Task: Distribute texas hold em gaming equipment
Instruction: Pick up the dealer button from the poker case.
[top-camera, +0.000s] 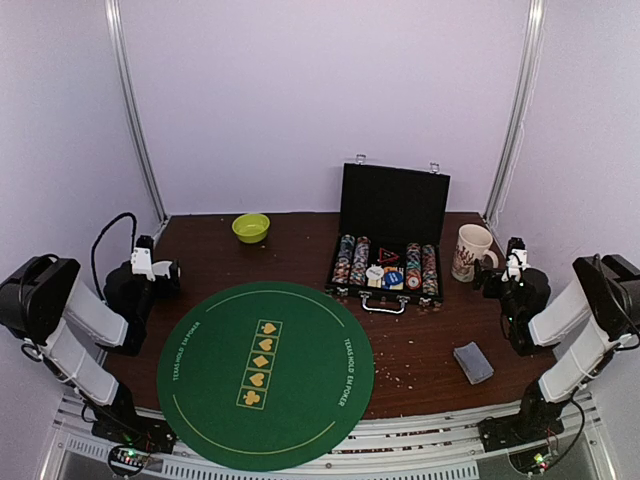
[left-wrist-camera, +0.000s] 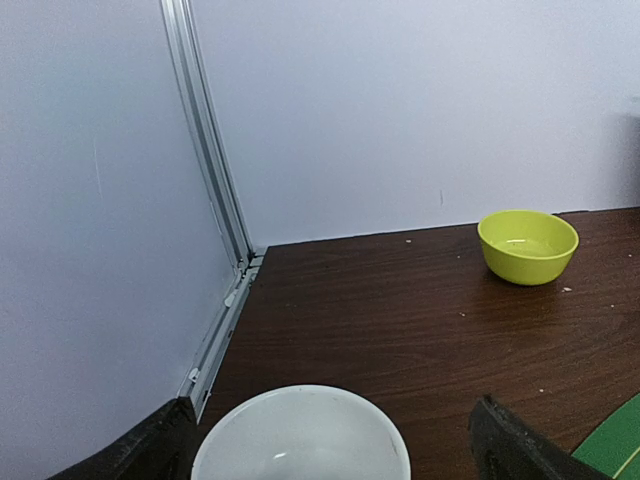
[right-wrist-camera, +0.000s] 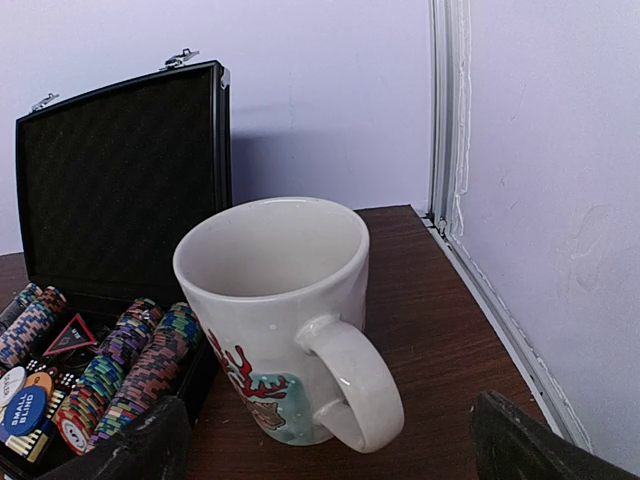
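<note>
An open black case (top-camera: 392, 205) stands at the back right of the table. It holds rows of multicoloured poker chips (top-camera: 351, 259) and orange, blue and white button discs (top-camera: 382, 275). The chips (right-wrist-camera: 130, 365) and button discs (right-wrist-camera: 25, 405) also show in the right wrist view. A grey-blue deck of cards (top-camera: 473, 362) lies near the right front. My left gripper (top-camera: 170, 275) is open at the left edge, its fingers (left-wrist-camera: 150, 450) either side of a white bowl (left-wrist-camera: 300, 425). My right gripper (top-camera: 487, 272) is open just right of the patterned mug (right-wrist-camera: 280, 310), touching nothing.
A round green felt mat (top-camera: 265, 372) covers the front middle. A lime-green bowl (top-camera: 251, 227) sits at the back left, also in the left wrist view (left-wrist-camera: 528, 245). The mug (top-camera: 470, 251) stands right of the case. Metal frame posts (left-wrist-camera: 205, 150) rise at the back corners.
</note>
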